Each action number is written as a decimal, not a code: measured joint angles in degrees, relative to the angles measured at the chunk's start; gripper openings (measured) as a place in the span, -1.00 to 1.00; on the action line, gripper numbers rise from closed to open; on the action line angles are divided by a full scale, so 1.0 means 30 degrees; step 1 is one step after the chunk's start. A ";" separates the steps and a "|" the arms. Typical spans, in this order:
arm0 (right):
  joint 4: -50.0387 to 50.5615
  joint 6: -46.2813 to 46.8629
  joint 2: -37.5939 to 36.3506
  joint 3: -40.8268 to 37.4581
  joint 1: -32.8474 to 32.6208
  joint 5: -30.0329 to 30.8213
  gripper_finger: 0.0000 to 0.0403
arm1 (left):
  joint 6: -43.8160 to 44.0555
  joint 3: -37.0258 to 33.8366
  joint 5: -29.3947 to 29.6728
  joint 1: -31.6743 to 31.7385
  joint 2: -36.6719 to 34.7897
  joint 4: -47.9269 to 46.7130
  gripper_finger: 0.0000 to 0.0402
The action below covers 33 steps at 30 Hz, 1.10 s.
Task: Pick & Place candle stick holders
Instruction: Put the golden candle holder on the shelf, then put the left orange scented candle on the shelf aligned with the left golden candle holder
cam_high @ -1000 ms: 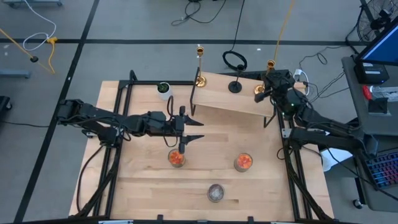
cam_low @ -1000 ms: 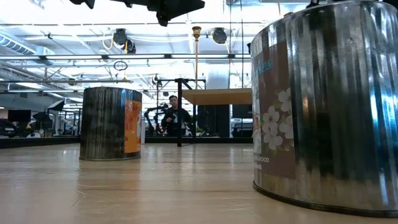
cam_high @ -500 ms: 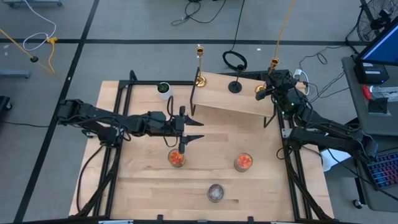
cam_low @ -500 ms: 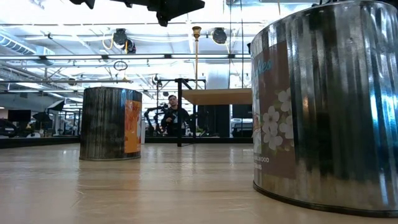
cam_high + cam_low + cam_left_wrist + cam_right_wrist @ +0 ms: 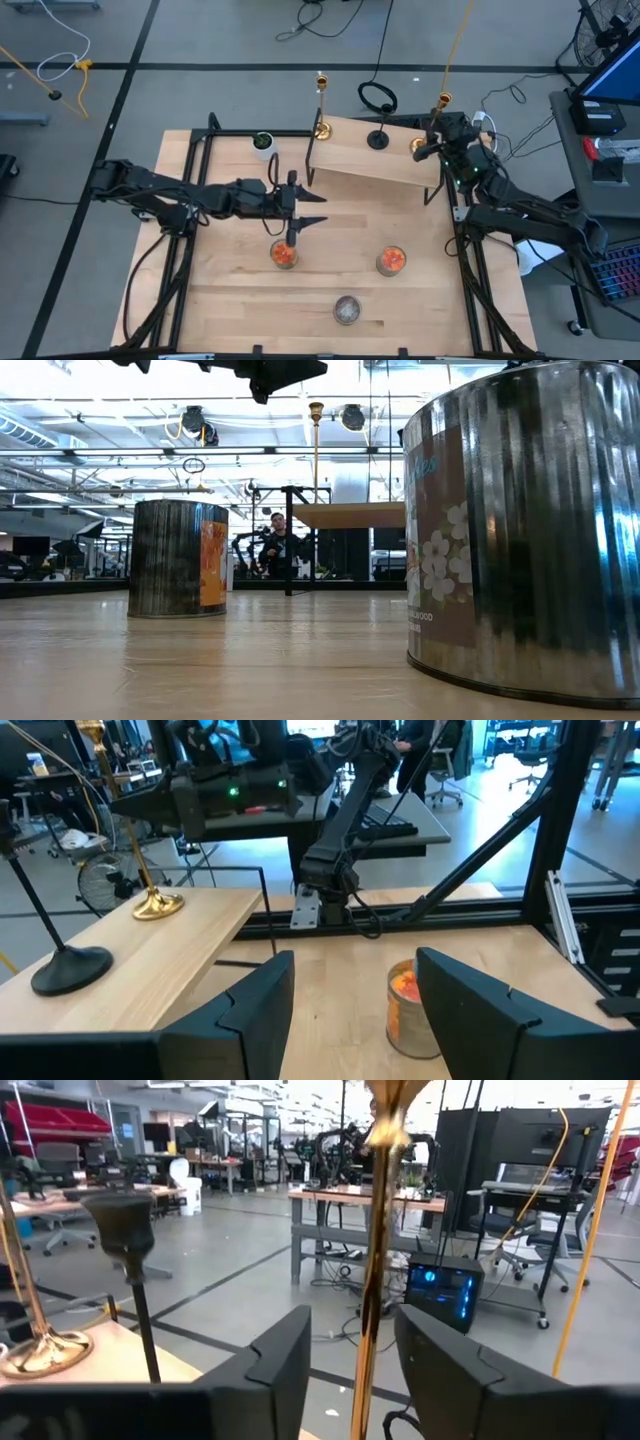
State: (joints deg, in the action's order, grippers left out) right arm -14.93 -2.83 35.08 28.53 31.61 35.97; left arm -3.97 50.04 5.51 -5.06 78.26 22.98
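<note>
Jars: two hold orange wax (image 5: 284, 255) (image 5: 391, 261). Left claw (image 5: 310, 210) open above one; right claw (image 5: 428, 148) open around gold holder (image 5: 438, 117).

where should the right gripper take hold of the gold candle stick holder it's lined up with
On the slim stem, with the right gripper coming in level from the side. The right gold candle stick holder stands upright on the raised wooden shelf, and its thin stem already sits between the open fingers. The flared base looks too wide and low to pinch.
</note>
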 joint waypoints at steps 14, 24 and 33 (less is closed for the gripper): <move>0.2194 -0.0792 -0.1792 0.0007 -0.3345 0.0014 -0.06 | 0.0420 0.0000 0.0269 -0.1589 -0.3367 -0.7066 0.07; 0.2656 -0.0790 -0.1797 0.0007 -0.6826 0.0763 -0.08 | 0.4014 -0.0001 0.2147 -0.3212 -0.4168 -1.3354 0.08; 0.2476 -0.0281 -0.0837 0.0029 -1.0239 -0.2108 -0.08 | 0.8049 -0.0015 0.2968 -0.3215 -0.2071 -1.6316 0.08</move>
State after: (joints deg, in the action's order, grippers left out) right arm -7.51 -3.67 32.56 28.62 0.89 29.64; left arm 20.18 50.00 14.42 -14.70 72.04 -25.97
